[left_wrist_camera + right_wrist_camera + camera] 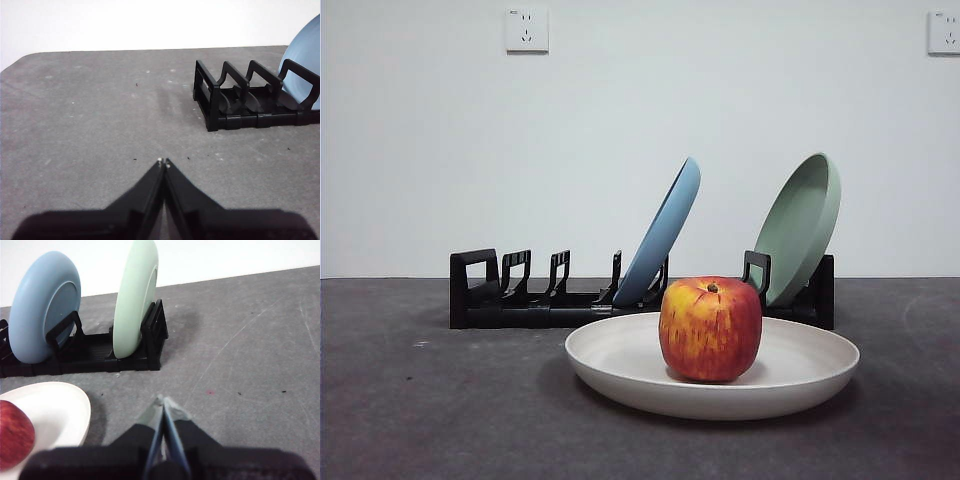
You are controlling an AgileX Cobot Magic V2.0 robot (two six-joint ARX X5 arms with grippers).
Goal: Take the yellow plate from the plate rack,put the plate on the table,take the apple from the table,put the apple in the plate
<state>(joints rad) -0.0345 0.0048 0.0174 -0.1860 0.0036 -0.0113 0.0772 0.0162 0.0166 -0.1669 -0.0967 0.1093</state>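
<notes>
Left gripper [163, 162]: two matte black jaws, wedge-shaped, tapering from a broad black block to narrow tips. Small pale specks at the tip ends, light grey or metallic. Inner faces dark, no markings legible.

Right gripper [163, 401]: same black block base and two tapering jaws. Inner faces and tips paler here, grey-green to bluish, with a sheen along the edges. Tips rounded and lighter than the outer sides.

No cables, screws or labels visible in either wrist view.
</notes>
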